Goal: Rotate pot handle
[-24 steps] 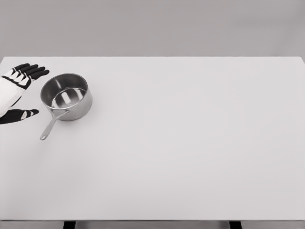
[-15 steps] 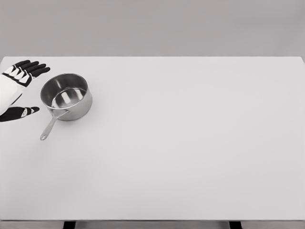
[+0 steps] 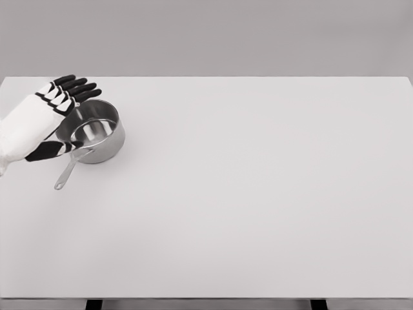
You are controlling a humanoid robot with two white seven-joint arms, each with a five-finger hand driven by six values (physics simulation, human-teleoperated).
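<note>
We are looking down on a wide pale surface [image 3: 258, 194] that is taking up nearly the whole head view, with a plain grey wall behind its far edge. We are seeing a steel pot [image 3: 91, 132] sitting upright near the far left corner of the surface, its bright interior showing. Its thin handle [image 3: 68, 172] is pointing toward us and slightly to the left, lying low over the surface. Our left hand [image 3: 46, 119] is coming in from the left edge and is overlapping the pot's left rim in the view; we cannot tell whether it is touching the metal or hovering just above it. The fingers [image 3: 77, 87] are stretched out and slightly spread, reaching past the far side of the rim, and the thumb [image 3: 55, 148] is pointing toward the root of the handle; the hand is gripping nothing. We are seeing no other object near the pot, so only the hand itself is covering part of it. We are reading no writing, brand or label on the pot or the hand. Two dark supports [image 3: 93, 304] are showing under the near edge.
</note>
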